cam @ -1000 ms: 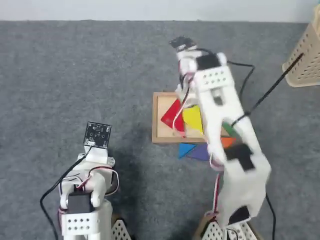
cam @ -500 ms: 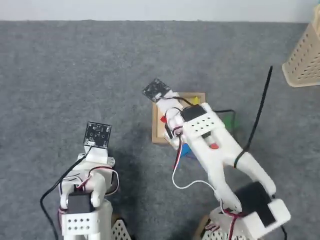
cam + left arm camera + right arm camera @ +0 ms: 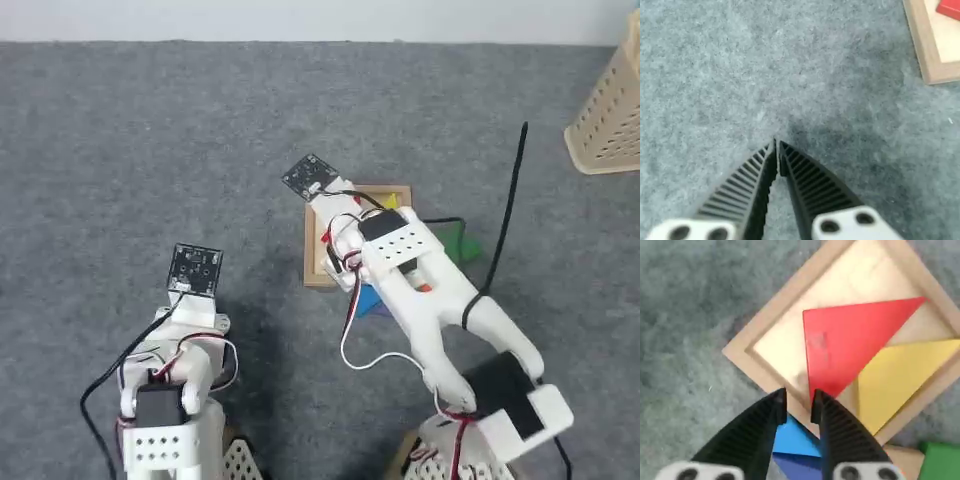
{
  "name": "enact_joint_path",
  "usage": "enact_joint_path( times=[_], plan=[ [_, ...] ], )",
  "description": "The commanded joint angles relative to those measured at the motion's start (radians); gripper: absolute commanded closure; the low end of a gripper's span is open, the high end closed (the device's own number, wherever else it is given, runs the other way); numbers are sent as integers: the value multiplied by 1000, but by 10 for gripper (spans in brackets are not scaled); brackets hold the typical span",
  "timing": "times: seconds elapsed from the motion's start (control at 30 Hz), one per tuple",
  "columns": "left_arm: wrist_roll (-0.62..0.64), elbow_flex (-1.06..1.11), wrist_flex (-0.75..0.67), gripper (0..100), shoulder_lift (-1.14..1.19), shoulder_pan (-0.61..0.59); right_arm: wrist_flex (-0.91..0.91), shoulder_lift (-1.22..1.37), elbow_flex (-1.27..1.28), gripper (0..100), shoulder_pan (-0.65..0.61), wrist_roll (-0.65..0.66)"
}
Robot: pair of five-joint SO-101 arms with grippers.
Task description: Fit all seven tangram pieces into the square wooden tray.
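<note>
The square wooden tray lies on grey carpet, and its rim also shows in the high view. A red triangle and a yellow triangle lie flat inside it. Just outside the near rim are a blue piece and a darker purple piece. A green piece lies farther along, also seen in the high view. My right gripper hovers over the tray's near rim beside the red triangle's tip, slightly open, holding nothing. My left gripper is shut and empty above bare carpet, away from the tray corner.
A perforated beige basket stands at the far right. The right arm covers most of the tray in the high view, with its black cable arching beside it. The left arm sits at the near left on open carpet.
The right arm swung back from the tray's far side and came down over its near left part. The left arm has not moved.
</note>
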Motion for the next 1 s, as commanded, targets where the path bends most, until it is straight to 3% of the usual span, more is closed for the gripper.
enact_joint_path(
  times=[0.0,0.97],
  plan=[
    [-9,-8,5,988,0,-5,-22,-10,-5,939,-4,31],
    [-9,-8,5,988,0,-5,22,292,-381,943,125,52]
  ],
)
